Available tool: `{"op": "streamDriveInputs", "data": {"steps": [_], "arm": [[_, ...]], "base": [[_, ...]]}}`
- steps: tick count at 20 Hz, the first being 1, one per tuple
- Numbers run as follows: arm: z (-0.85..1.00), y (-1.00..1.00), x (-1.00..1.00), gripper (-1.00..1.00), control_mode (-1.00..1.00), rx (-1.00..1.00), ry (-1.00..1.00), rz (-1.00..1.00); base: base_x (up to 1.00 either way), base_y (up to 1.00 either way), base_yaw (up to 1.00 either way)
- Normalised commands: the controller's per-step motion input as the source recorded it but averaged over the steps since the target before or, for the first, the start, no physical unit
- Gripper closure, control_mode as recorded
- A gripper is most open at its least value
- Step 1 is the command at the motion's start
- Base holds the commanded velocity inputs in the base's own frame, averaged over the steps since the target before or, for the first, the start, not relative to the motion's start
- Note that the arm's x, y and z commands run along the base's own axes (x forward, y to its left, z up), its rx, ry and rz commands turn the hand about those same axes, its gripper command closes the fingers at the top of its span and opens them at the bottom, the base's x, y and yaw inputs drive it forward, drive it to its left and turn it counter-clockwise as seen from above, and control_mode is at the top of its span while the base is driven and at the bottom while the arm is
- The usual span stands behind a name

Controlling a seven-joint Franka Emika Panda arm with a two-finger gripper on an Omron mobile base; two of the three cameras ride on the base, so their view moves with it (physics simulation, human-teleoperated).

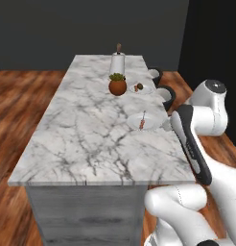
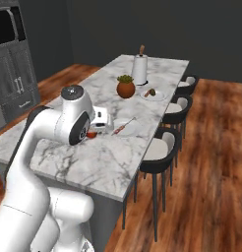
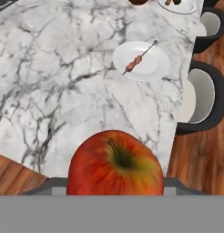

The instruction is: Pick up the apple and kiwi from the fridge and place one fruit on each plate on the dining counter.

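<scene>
The apple (image 3: 114, 164) sits pinched in the pincer (image 2: 93, 133), held above the marble desk (image 1: 86, 129) near its stool-side edge. Just ahead lies a white plate (image 3: 141, 60) bearing a skewer (image 3: 139, 58). Farther along stand a second plate (image 2: 153, 94) holding the kiwi (image 2: 152, 91), a potted plant (image 2: 126, 86) and a paper towel roll (image 2: 140, 68).

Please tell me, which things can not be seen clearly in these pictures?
- Apple, hand view: its lower part is cut off at the bottom, so the jaws' contact is hidden.
- Apple, right base view: mostly behind the arm's wrist.
- Far plate, left base view: the brown things on it are too small to name.
- Near plate, hand view: the skewer's pieces are blurred.
</scene>
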Motion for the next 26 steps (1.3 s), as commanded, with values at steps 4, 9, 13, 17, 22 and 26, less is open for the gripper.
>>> {"op": "streamDriveInputs", "data": {"steps": [4,9,13,17,22,26], "arm": [[-0.2,-0.53,0.93,1.0,-1.0,0.0,0.07,0.0],[-0.4,-0.47,0.66,1.0,-1.0,0.0,0.05,0.0],[-0.58,0.0,0.68,1.0,-1.0,0.0,0.02,0.0],[-0.49,0.0,0.71,1.0,-1.0,0.0,0.06,0.0],[-0.11,0.0,0.81,1.0,-1.0,0.0,0.11,0.0],[0.0,0.0,0.76,1.0,-1.0,0.0,0.13,0.01]], "base": [[0.0,0.0,0.0],[0.0,0.0,0.0],[0.0,0.0,0.0],[0.0,0.0,0.0],[0.0,0.0,0.0],[0.0,0.0,0.0]]}}
